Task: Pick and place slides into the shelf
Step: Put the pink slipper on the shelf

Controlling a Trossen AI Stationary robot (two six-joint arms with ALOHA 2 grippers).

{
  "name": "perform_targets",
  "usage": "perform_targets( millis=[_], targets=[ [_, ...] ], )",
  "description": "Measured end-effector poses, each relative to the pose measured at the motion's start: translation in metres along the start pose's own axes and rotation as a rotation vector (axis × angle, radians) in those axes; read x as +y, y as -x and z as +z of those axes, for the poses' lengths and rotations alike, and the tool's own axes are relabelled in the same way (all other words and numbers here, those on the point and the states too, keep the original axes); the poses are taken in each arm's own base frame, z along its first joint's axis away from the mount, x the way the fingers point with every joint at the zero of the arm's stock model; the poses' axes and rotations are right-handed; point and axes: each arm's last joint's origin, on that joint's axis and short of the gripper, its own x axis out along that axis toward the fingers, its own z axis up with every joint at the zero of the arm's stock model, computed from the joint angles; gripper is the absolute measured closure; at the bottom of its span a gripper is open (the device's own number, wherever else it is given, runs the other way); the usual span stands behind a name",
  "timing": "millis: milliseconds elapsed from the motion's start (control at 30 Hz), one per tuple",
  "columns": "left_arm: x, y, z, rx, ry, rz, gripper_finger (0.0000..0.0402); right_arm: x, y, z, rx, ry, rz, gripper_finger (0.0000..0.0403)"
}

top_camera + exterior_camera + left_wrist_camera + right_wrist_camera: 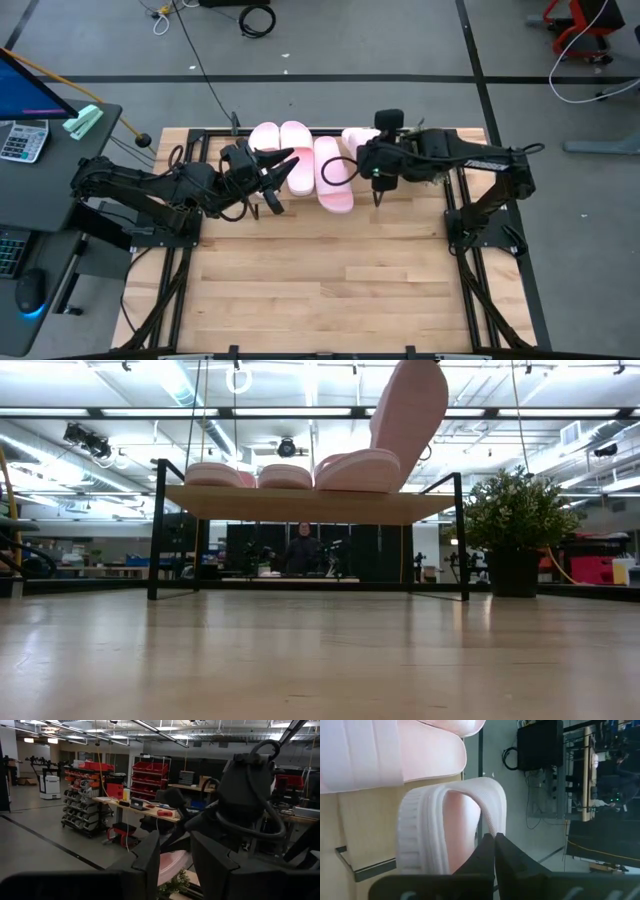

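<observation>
The shelf stands along the table's far edge. Its light wood board rests on black legs. Two pale pink slides lie side by side on it, and a third lies to their right, overhanging the near edge. The fourth slide stands tilted up at the right end, with my right gripper shut on it. My left gripper hovers open above the left pair. A pink slide shows beyond its finger gap. My right gripper pinches the edge of the fourth slide's strap between its two shut fingertips, coming slanting down from the table's right. The slide is tilted steeply. Its upper end is raised toward the gripper, and its lower end is down by the shelf board.
The near half of the wooden table is bare wood. A desk with a keyboard and calculator stands off the left edge. A potted plant stands on the table at the right. A black cable loop hangs over the third slide.
</observation>
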Motion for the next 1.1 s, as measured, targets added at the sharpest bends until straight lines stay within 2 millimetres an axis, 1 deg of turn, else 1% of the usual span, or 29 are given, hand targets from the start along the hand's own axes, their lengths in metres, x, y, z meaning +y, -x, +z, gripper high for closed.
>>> perform_targets(
  millis=[167,400,567,733,1100],
  targets=[
    [0.000,0.000,0.000,0.000,0.000,0.000,0.0282,-0.001,-0.007,-0.001,0.009,-0.011,0.023,0.0403],
    [0.000,0.000,0.000,0.000,0.001,0.000,0.0284,0.012,-0.020,-0.003,0.050,0.025,0.053,0.0403],
    [0.000,0.000,0.000,0.000,0.001,0.000,0.0286,0.020,-0.026,-0.003,0.066,0.014,0.060,0.0403],
    [0.000,0.000,0.000,0.000,0.001,0.000,0.0282,0.023,-0.029,-0.002,0.055,-0.028,0.090,0.0403],
    [0.000,0.000,0.000,0.000,0.001,0.000,0.0287,0.026,-0.029,-0.002,0.036,-0.046,0.190,0.0403]
  ],
)
